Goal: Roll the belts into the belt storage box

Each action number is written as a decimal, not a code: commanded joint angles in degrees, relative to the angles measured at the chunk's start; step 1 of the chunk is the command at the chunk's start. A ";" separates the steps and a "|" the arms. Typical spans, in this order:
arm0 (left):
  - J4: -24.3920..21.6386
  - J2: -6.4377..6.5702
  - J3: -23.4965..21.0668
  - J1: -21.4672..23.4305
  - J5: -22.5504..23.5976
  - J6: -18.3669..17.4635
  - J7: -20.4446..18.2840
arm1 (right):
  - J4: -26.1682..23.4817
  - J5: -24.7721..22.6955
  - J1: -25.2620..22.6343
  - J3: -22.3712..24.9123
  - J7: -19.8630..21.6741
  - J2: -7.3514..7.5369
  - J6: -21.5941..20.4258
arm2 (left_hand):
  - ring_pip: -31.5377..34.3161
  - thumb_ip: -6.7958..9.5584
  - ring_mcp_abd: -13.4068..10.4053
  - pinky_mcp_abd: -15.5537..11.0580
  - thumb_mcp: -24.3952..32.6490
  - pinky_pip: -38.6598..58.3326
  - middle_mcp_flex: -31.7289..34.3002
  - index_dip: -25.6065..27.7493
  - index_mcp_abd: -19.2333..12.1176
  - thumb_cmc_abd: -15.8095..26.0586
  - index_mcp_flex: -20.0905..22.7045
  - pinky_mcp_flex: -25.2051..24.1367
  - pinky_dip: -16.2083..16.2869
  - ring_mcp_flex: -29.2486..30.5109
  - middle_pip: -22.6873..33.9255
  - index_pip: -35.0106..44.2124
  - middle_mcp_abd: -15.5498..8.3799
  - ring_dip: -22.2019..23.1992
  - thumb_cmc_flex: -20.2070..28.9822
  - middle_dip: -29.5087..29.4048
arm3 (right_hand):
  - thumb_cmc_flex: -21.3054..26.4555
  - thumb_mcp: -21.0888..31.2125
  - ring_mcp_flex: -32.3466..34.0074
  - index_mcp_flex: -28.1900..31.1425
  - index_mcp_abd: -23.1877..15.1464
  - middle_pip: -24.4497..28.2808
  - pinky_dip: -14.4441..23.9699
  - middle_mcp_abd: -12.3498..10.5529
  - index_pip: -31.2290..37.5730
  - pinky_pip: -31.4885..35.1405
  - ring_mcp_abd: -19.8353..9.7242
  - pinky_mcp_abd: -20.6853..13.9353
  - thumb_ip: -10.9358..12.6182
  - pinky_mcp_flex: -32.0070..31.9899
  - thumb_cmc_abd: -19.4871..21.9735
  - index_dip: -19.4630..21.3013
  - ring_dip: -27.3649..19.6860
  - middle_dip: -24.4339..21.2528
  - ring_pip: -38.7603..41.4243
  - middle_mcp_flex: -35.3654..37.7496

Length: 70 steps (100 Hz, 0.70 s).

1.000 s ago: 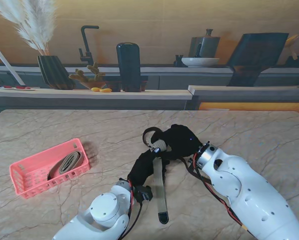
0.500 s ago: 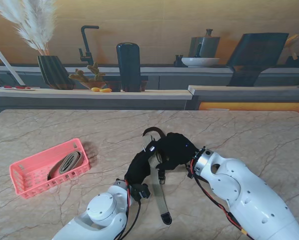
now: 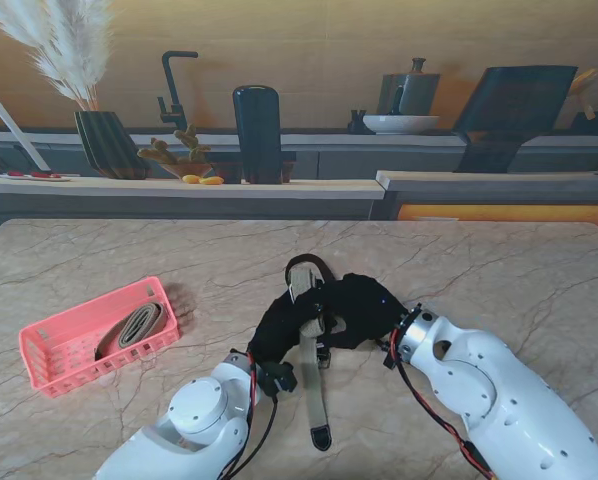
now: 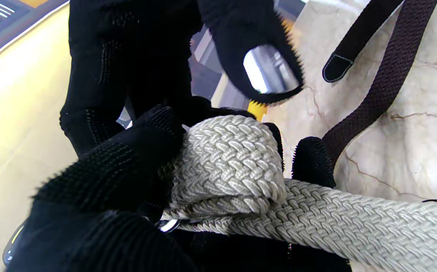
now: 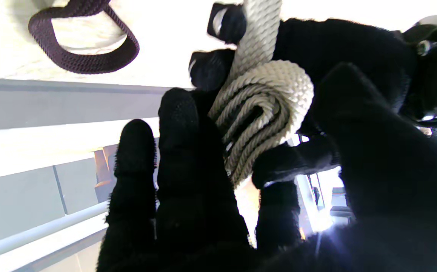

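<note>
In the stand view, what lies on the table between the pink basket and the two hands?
Nothing: between the pink basket and the left hand by the right hand, the stand view shows only bare marble table.

Kitchen-style setting, viewed from the robot stand. A marble-patterned table (image 3: 99, 250) occupies the foreground; behind it runs a long counter (image 3: 179, 186) carrying a black faucet (image 3: 173, 90), a dark vase with pampas grass (image 3: 107, 140), a tall black cylinder (image 3: 256, 133), a white bowl (image 3: 400, 123) and a grey kettle (image 3: 410, 90) (the backdrop looks flat, possibly printed; this cannot be confirmed).
</note>
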 commanded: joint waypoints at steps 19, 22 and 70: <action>-1.42 -1.08 0.66 -0.68 3.75 1.00 0.96 | -2.53 3.38 -3.38 2.10 4.06 0.36 -3.28 | 2.63 0.74 -4.21 -3.03 0.88 3.38 4.59 1.02 -3.47 0.72 0.62 3.20 1.72 4.79 2.55 5.46 -4.12 8.76 4.91 10.82 | -1.56 -0.18 1.93 -3.09 -2.03 -3.74 1.05 -5.96 0.69 -2.32 -1.55 0.65 3.29 -0.50 2.79 -0.12 -0.21 -2.22 -0.95 1.80; -1.35 -1.09 0.70 -0.74 3.88 1.10 0.95 | -2.88 4.07 -3.66 2.47 4.61 0.38 -3.45 | 2.36 0.61 -4.36 -3.08 0.77 3.56 5.27 1.68 -3.45 0.43 0.73 3.41 2.12 5.39 1.86 6.34 -4.22 10.27 5.73 12.62 | -1.49 0.12 1.64 -3.51 -1.86 -4.28 1.09 -6.39 0.68 -2.50 -1.67 0.50 3.34 -0.69 2.98 -0.24 -0.21 -2.42 -1.21 1.29; -0.22 -0.68 1.52 -1.52 9.43 1.37 0.92 | -7.68 -1.57 -9.10 10.74 -4.21 -0.63 -5.86 | 11.68 1.76 -4.01 -0.17 -1.12 10.70 13.09 20.41 -8.06 4.07 2.43 3.61 13.44 8.03 -4.72 24.60 -4.50 23.27 14.80 29.19 | -4.22 2.16 0.33 -3.09 1.08 -5.07 3.20 -5.02 8.21 -3.34 -4.24 -1.44 3.54 -0.29 4.91 5.02 2.31 -1.32 2.50 -6.14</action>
